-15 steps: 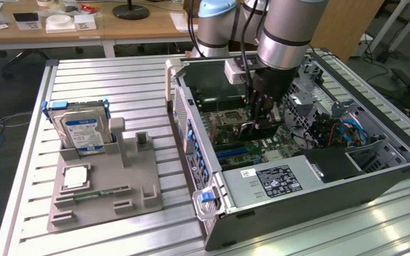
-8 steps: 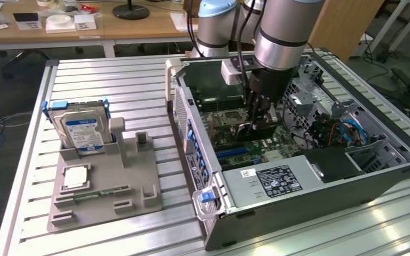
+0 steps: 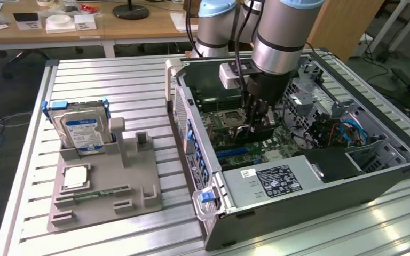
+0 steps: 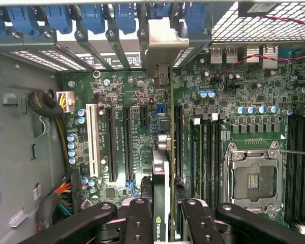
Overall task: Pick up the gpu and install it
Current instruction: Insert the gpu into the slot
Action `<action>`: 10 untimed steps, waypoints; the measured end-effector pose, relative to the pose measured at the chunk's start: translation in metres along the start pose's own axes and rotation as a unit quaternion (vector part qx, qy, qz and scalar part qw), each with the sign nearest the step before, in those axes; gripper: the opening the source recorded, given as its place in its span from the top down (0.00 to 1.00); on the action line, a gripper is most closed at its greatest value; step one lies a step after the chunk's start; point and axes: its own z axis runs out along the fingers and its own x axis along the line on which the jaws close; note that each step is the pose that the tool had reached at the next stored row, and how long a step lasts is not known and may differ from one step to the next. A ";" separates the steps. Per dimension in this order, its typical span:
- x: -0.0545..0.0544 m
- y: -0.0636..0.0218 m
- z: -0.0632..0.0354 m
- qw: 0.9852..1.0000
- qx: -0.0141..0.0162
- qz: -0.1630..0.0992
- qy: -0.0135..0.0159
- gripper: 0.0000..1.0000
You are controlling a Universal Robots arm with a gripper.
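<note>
Black two-finger gripper [image 4: 165,226] pinching thin green-board gpu with silver end bracket [image 4: 169,137] | card edge-on over green motherboard [image 4: 244,91] (inside open grey computer case [image 3: 319,192]) | contact with board unclear

Case [image 3: 183,101] open above, gpu [image 4: 161,168] upright over motherboard slots [image 4: 111,147], power supply [image 3: 273,181] and cables [image 3: 337,130] crowding one end

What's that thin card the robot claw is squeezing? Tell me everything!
The gpu is a thin card seen edge-on: a green board, a black cooler with a green logo on one face and a silver metal bracket at its end. It stands on edge over the motherboard inside the computer case, bracket by the rear slots. The gripper pinches it between its fingers. Whether it is seated cannot be told.
</note>
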 end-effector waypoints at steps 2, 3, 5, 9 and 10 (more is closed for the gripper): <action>0.000 0.0000 0.0000 1.000 0.000 0.000 0.000 0.73; 0.000 0.0000 0.0001 1.000 0.000 0.000 0.000 0.73; 0.000 0.0001 0.0023 1.000 0.000 0.000 0.000 0.73; 0.000 0.0008 0.0048 1.000 0.000 0.000 0.000 0.73; 0.000 0.0011 0.0048 1.000 0.000 0.000 0.000 0.73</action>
